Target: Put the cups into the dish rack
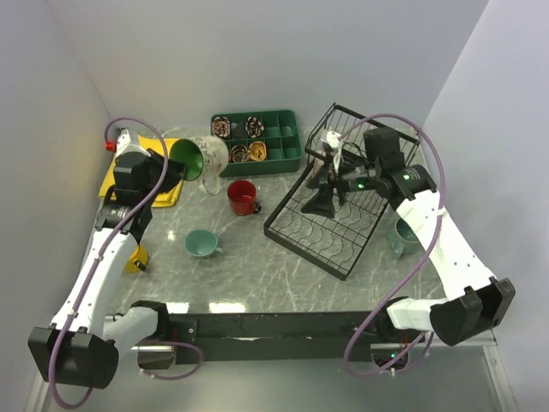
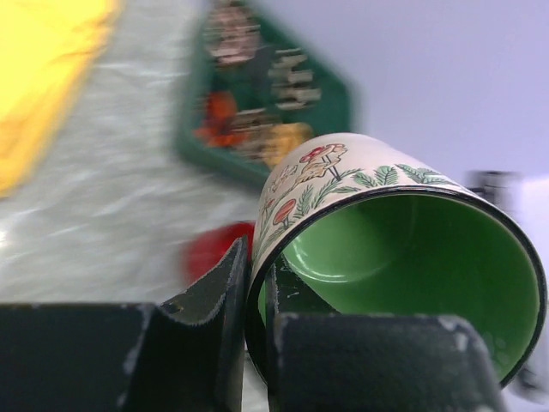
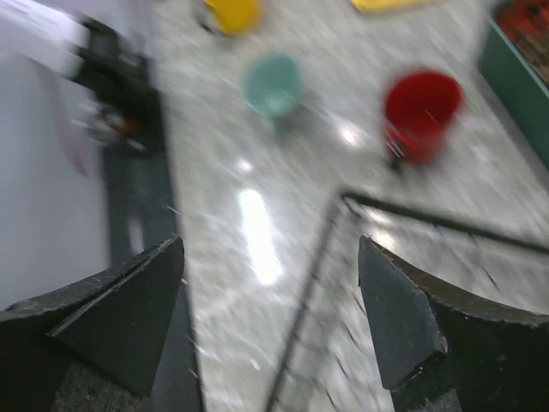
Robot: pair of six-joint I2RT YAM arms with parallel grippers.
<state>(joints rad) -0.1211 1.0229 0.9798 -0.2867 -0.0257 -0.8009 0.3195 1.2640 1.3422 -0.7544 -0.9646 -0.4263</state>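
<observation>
Clamped on the rim of the cream mug, held tilted at upper left of the overhead view, the left end effector should next carry it to the dish rack at centre right, where the right end effector hangs spread and empty.

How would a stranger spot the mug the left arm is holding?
Find the green compartmented plastic tray at the back of the grey marble table. Just left of it, the left gripper pinches the rim of a cream ceramic mug tipped on its side. Unlike the plain red mug and small teal mug nearby, it has painted flowers and a bright green inside.
</observation>
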